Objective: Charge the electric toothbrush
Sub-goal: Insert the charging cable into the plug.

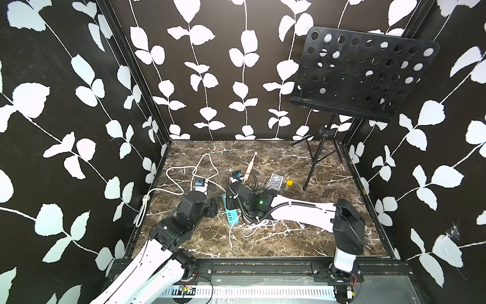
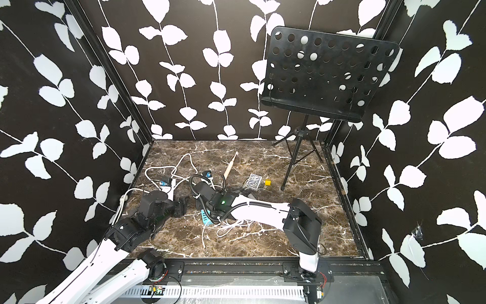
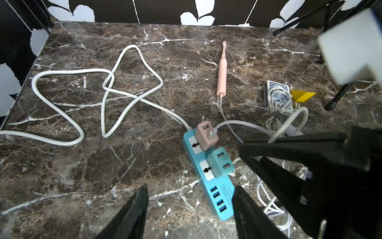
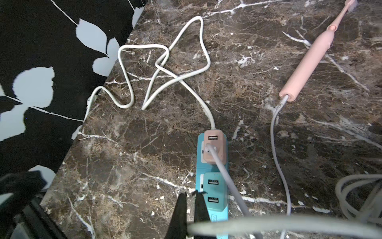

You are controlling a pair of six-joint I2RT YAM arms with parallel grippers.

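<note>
Pink against the brown marble table (image 3: 82,165), the electric toothbrush (image 3: 221,76) lies flat toward the back, well apart from both arms. The thin charging cable (image 3: 237,124) is seated in its base and runs forward to the pink USB adapter (image 3: 206,135) on the teal power strip (image 3: 208,186). We judge the connection made, so the step in hand is a clean release. Our left gripper (image 3: 190,187) stands wide and empty by the strip's USB-port end. Our right gripper (image 4: 191,194) is pinched shut just beside the strip, with a white cable held between its tips. We should let go of the cable, then lift both straight up, clear of the slack cable, since a snag could tug the plug loose or drag the toothbrush.
</note>
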